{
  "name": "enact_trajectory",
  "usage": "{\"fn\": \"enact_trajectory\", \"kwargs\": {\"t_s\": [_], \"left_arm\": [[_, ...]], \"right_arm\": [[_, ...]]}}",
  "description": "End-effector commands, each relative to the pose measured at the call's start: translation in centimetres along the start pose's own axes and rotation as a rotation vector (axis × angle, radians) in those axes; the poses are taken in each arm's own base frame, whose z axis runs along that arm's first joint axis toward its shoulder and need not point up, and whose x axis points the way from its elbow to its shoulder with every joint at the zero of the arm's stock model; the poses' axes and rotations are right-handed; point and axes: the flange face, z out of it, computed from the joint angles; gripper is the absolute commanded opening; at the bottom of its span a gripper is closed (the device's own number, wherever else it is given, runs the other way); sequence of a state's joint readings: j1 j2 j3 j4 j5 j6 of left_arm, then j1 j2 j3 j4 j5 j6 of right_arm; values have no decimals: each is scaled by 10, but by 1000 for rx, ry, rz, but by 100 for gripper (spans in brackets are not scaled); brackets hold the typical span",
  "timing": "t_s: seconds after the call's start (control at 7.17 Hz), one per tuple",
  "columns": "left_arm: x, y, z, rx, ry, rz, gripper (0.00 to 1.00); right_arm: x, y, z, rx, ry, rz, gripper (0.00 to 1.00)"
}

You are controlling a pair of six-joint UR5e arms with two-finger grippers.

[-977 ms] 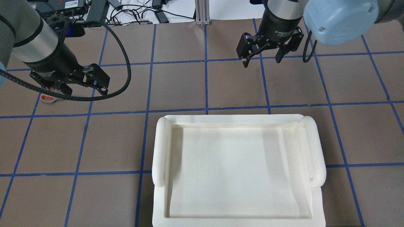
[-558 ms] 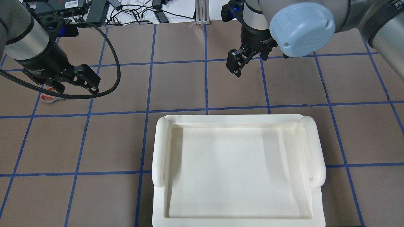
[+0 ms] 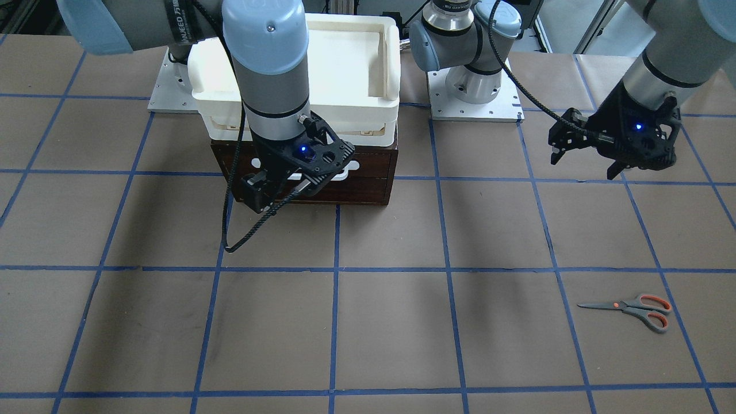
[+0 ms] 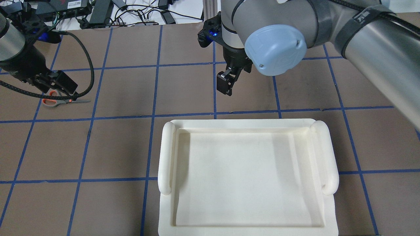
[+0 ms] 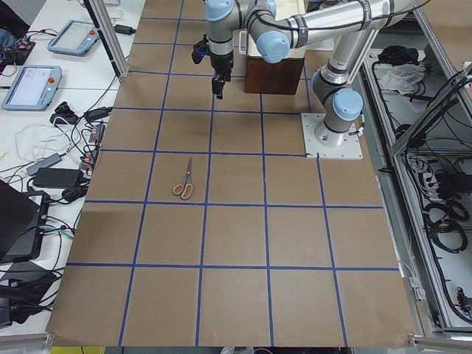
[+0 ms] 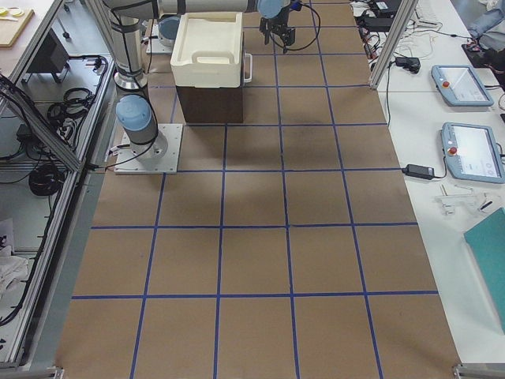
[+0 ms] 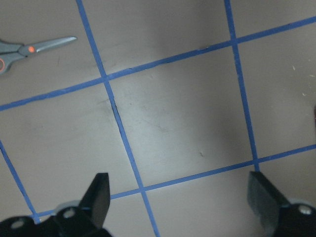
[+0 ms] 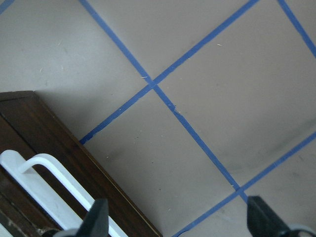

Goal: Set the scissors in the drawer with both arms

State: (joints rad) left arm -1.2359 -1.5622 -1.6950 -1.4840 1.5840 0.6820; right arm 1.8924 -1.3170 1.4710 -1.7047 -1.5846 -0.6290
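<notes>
Right claw (image 4: 225, 84) swung nearer dark wooden drawer (image 3: 371, 181), white bar handle (image 3: 352, 167).

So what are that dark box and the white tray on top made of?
The drawer looks like dark varnished wood, faint grain showing; its handle smooth white, plastic or painted metal. The tray looks like matte white plastic, edges rounded.

scissors (image 3: 629, 307) on table (image 3: 402, 322), robot's L | tray (image 3: 393, 52) atop drawer (image 3: 376, 178), ctr
</notes>
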Motion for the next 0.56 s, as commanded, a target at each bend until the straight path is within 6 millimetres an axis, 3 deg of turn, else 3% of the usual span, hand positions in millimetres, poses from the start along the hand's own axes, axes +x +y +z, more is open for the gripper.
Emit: {"fn": "enact_trajectory", "kwargs": {"t_s": [0.0, 0.42], "left_arm": [[-44, -14, 33, 4, -7, 225, 100], [-106, -23, 89, -6, 31, 502, 100]], "right_arm": [[-11, -11, 24, 16, -112, -153, 100], [-13, -8, 39, 15, -146, -422, 100]]}}
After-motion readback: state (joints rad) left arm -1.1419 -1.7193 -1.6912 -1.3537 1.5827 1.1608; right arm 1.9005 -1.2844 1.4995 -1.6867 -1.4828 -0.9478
